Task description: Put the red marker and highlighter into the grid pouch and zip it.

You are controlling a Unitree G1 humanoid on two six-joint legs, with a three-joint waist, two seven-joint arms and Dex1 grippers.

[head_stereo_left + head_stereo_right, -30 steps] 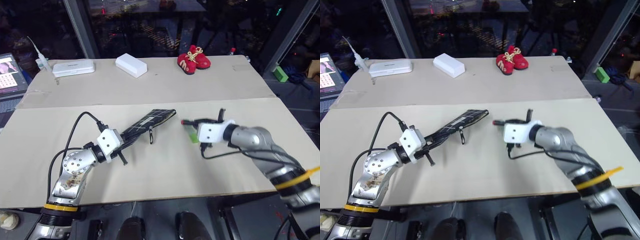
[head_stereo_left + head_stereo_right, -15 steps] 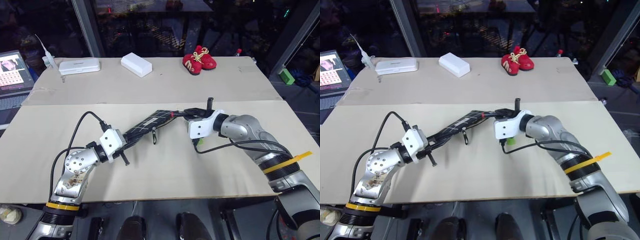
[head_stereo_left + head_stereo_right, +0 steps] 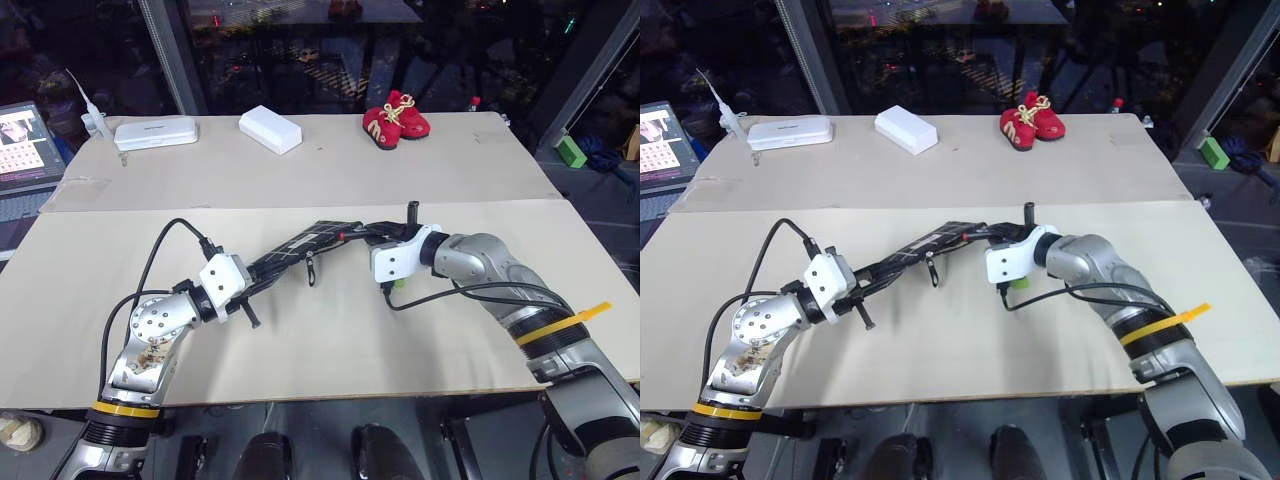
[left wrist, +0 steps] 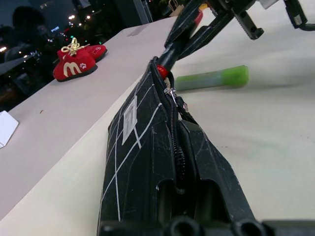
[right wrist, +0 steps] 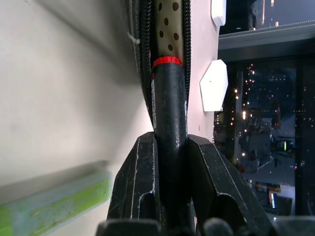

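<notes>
Since the earlier frame we see the right hand point(image 3: 362, 234) has carried the red marker point(image 5: 169, 105) over to the open end of the grid pouch point(image 3: 300, 245); a second ago it was well apart from the pouch, out above the highlighter. The pouch itself has stayed put.

Nearest to us, the left hand point(image 3: 250, 287) is clenched on the near end of the grid pouch and holds it lifted off the table point(image 3: 330, 330), zipper edge toward us, label side facing up. The zipper is open and its pull cord point(image 3: 311, 268) hangs down from the pouch.

At the pouch's far end the right hand is grasping the red marker by its black barrel, fingers point(image 5: 137, 187) pinched on either side. The marker's tip sits right at the pouch mouth, in line with the dotted lining.

The highlighter point(image 4: 211, 79) lies flat on the table just beside the pouch's open end, under the right hand.

Far beyond the pouch: red baby shoes point(image 3: 395, 118), two white boxes point(image 3: 270, 129).
</notes>
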